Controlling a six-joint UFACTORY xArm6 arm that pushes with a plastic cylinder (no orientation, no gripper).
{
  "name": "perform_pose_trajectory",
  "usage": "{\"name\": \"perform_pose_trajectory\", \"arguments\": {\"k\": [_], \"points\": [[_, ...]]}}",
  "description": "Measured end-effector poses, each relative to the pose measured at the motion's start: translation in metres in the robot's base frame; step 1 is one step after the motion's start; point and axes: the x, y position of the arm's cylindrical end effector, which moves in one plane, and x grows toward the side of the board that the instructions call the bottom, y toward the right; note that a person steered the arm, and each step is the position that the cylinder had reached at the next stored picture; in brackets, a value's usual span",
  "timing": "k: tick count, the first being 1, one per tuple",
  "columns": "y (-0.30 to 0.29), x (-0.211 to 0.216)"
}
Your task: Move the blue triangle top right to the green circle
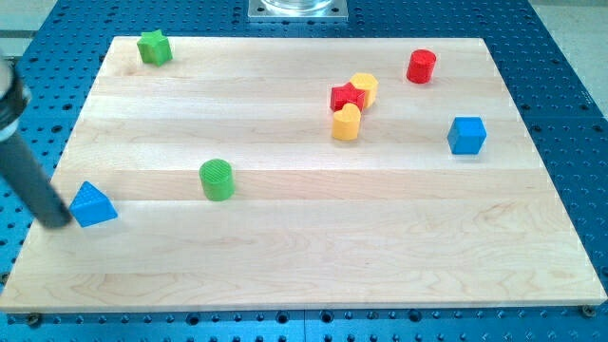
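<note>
The wooden board [304, 275] fills most of the view, lying on a blue perforated table [560, 57], with a metal mount [296, 9] at the view's top edge. The arm carries no jaws at all, only a dark rod [24, 161] slanting down from the view's left edge; so there is nothing to be apart or together.

My tip [59, 223] sits at the board's left edge, touching or just beside the left side of the blue triangle [93, 205]. That triangle is low on the view's left. The green circle [217, 180], a short cylinder, stands well apart from it, toward the view's right and a little higher.

Judging by this, the task is barely begun: the tip is set behind the triangle, but the whole run is left. The triangle has to go rightward past the circle and end above and to the right of it, probably skirting it so as not to knock it.

The other blocks lie clear of that path: a blue cube [466, 135] at the right, a red cylinder [421, 66] near the top right, a green star [154, 47] at the top left, and a tight cluster of a red star [347, 97] with two yellow blocks [348, 122], shapes unclear.
</note>
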Motion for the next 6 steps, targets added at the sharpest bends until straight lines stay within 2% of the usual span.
{"name": "perform_pose_trajectory", "arguments": {"k": [1, 2, 4, 6], "points": [[0.027, -0.018], [0.07, -0.057], [0.093, -0.058], [0.108, -0.039]]}}
